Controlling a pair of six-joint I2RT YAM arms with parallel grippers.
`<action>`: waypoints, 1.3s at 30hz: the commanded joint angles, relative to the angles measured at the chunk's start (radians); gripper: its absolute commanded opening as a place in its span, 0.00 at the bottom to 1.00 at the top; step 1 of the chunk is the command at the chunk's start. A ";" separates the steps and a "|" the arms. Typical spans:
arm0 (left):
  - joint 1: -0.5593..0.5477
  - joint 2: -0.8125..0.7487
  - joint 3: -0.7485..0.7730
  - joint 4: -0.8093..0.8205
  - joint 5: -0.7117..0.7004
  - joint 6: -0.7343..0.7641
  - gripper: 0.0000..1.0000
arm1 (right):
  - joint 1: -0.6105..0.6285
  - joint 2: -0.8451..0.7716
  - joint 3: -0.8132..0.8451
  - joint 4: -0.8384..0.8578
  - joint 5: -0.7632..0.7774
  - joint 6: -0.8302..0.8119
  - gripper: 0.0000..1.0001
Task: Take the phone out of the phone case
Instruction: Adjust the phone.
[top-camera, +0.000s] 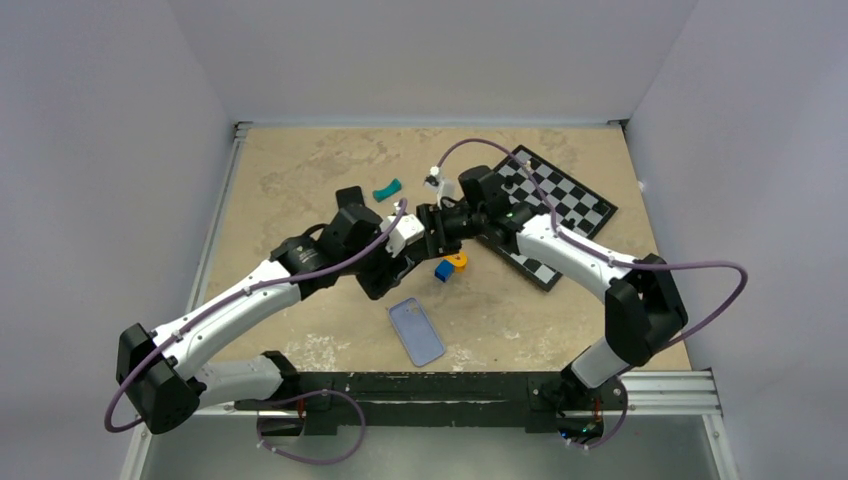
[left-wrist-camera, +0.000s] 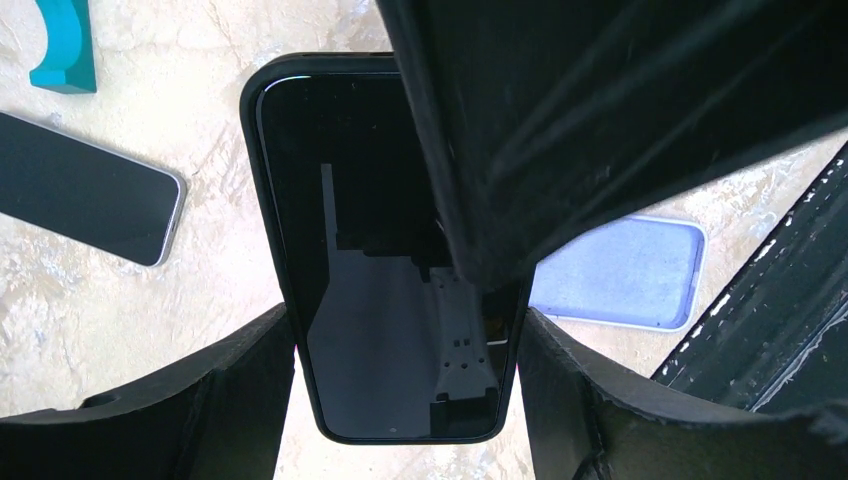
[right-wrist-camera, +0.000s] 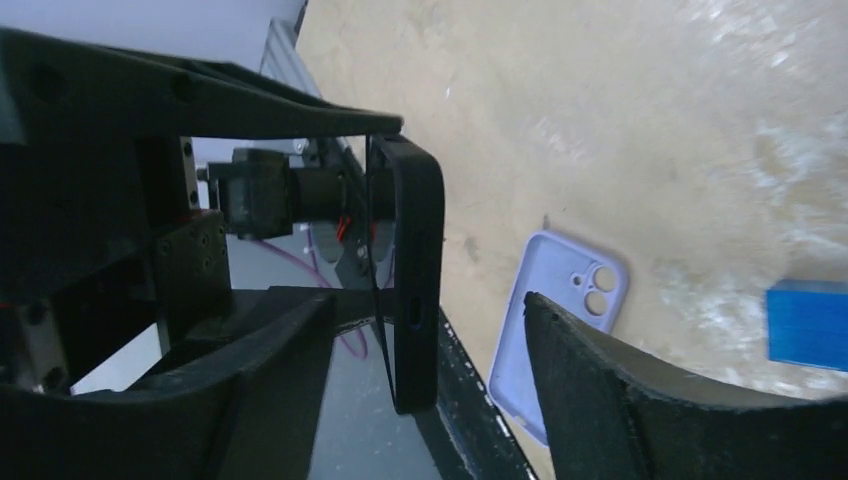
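We see the left gripper (left-wrist-camera: 405, 322) clamped on the long sides of the black case (left-wrist-camera: 252, 110), holding it above the table (top-camera: 300, 170) with the phone (left-wrist-camera: 350, 250) still inside. The right gripper (right-wrist-camera: 428, 300) straddles the case, fingers apart, with a gap on each side. A lilac case (top-camera: 416, 332) lies on the table nearby.

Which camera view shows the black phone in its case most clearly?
The left wrist view: the black cased phone faces the camera, gripped by the left tool. The right wrist view shows only its edge. In the top view it cannot be made out.
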 joint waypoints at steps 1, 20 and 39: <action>-0.013 -0.012 0.016 0.063 0.018 0.035 0.00 | 0.025 0.023 -0.043 0.128 -0.102 0.019 0.66; -0.012 -0.116 0.100 0.044 -0.111 -0.301 0.95 | -0.026 -0.197 -0.444 0.923 -0.032 0.543 0.00; 0.029 -0.466 -0.214 0.525 -0.097 -1.043 0.88 | -0.089 -0.551 -0.722 1.247 0.243 0.782 0.00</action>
